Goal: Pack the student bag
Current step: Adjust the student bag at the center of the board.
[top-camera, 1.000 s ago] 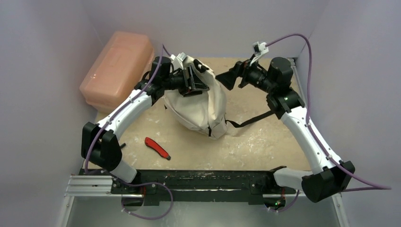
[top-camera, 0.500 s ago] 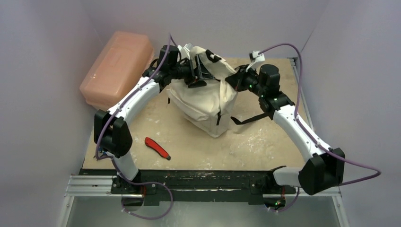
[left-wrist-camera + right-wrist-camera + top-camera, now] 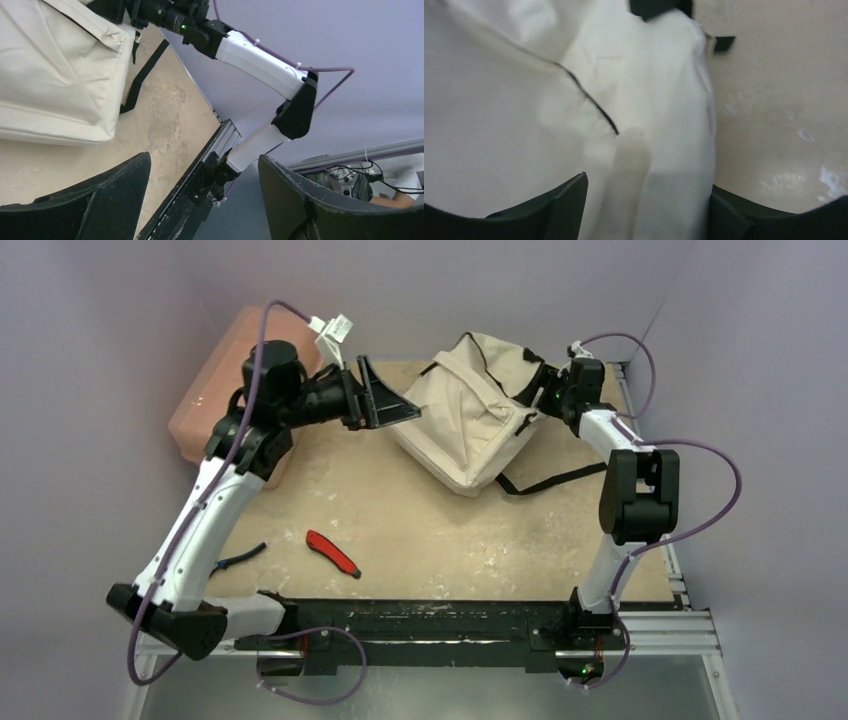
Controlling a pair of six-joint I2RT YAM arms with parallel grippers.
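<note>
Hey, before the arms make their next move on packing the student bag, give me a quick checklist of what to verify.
1. Check left gripper is free: ok, jaws open, nothing between them.
2. Check right gripper holds the student bag: cannot tell; jaws apart, cream fabric between them.
3. Check bag opening faces up: cannot tell; the bag lies slumped on the table.
4. Check red cutter is reachable: ok, lying alone, apart from the bag.
5. Check black strap is clear of the right arm: cannot tell; it trails toward that arm.

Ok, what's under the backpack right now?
The backpack lies slumped on the table, a black strap trailing out from its near edge. Anything beneath the fabric is covered.
</note>
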